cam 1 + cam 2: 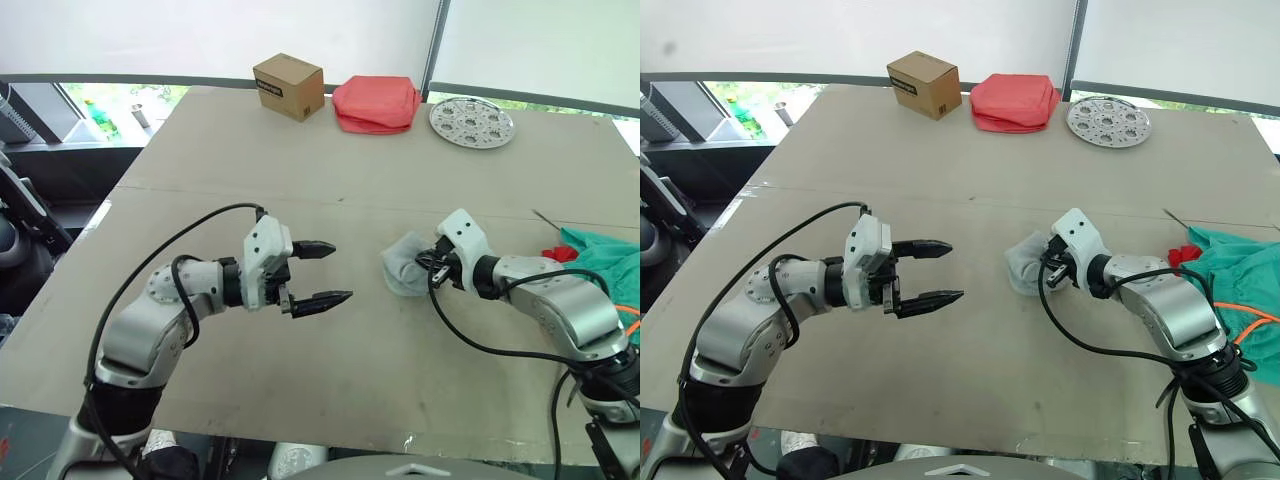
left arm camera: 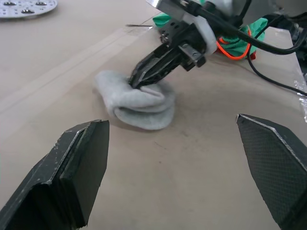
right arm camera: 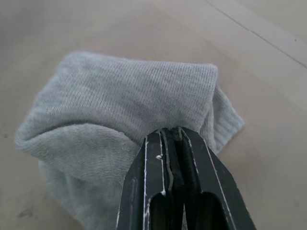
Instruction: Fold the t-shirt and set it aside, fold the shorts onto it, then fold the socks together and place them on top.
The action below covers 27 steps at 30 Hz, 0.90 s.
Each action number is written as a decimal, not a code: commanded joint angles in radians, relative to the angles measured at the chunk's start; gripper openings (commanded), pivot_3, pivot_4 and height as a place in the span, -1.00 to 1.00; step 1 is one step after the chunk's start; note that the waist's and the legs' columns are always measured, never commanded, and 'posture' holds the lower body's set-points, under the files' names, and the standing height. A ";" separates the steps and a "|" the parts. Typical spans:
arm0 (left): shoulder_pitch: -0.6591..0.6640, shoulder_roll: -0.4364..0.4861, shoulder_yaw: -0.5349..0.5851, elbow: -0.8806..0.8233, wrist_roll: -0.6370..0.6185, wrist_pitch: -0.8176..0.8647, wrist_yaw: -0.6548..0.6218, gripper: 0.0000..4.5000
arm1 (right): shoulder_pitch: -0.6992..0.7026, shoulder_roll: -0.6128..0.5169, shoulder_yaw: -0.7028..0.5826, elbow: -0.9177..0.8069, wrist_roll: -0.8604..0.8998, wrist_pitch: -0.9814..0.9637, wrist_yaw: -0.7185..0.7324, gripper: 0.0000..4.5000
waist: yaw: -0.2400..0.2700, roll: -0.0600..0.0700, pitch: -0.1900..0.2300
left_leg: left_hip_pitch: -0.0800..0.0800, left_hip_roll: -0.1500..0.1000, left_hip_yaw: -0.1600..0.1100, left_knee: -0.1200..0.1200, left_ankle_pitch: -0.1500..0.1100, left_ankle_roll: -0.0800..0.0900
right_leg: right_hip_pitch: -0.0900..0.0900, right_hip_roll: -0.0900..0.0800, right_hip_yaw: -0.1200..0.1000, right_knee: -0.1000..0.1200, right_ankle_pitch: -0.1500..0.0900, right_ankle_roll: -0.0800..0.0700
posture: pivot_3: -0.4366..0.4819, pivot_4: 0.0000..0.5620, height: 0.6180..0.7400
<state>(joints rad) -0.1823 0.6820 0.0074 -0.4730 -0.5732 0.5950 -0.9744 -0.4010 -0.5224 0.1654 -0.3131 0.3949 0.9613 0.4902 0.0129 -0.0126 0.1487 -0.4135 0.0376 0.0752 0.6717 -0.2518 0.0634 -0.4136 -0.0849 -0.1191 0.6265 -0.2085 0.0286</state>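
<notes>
Grey socks (image 1: 405, 268) lie pinched in your right claw (image 1: 432, 266), to the right of your gaping left claw (image 1: 325, 272).

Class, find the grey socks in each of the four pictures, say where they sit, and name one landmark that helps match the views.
Left eye view: the socks lie right of centre on the table, pinched by the right gripper.
Right eye view: socks just right of centre.
Left wrist view: socks beyond the open left fingers.
Right wrist view: socks bunched at the shut fingertips.
Shared landmark: the right gripper clamping them.
</notes>
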 commanded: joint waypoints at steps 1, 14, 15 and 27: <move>0.020 0.005 0.051 -0.067 -0.046 0.019 0.036 1.00 | -0.008 -0.020 -0.097 -0.097 0.065 0.050 0.021 -0.35 | 0.001 0.001 0.000 | 0.000 0.000 0.000 0.000 0.000 0.000 | 0.000 0.000 0.000 0.000 0.001 0.002 | -0.05 -0.47 1.00; 0.083 0.053 0.074 -0.132 -0.066 0.002 0.041 1.00 | -0.258 -0.125 0.086 0.139 0.005 0.060 0.178 0.98 | 0.001 0.001 0.001 | 0.000 0.000 0.002 -0.001 0.000 0.000 | -0.002 0.000 0.001 -0.001 -0.001 -0.002 | -0.05 -0.47 1.00; 0.086 0.053 0.081 -0.132 -0.069 0.002 0.046 1.00 | -0.278 -0.130 0.113 0.183 -0.013 0.043 0.206 0.98 | 0.002 0.001 0.001 | 0.000 0.000 0.001 -0.001 0.000 0.000 | -0.001 0.000 0.001 -0.001 -0.001 -0.003 | -0.05 -0.47 1.00; 0.119 0.022 0.054 -0.124 -0.030 -0.053 0.087 1.00 | -0.360 -0.127 0.391 0.592 -0.246 -0.237 0.512 0.45 | 0.001 -0.001 -0.001 | 0.001 0.000 0.002 -0.001 0.000 0.000 | 0.000 0.000 0.001 -0.001 0.000 -0.002 | -0.05 -0.47 1.00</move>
<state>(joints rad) -0.0706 0.7024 0.0417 -0.5737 -0.6085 0.5739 -0.8873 -0.8002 -0.6474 0.4984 0.2266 0.2137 0.7378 0.9948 0.0140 -0.0139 0.1473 -0.4120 0.0374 0.0774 0.6708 -0.2519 0.0635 -0.4134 -0.0853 -0.1176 0.6256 -0.2090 0.0265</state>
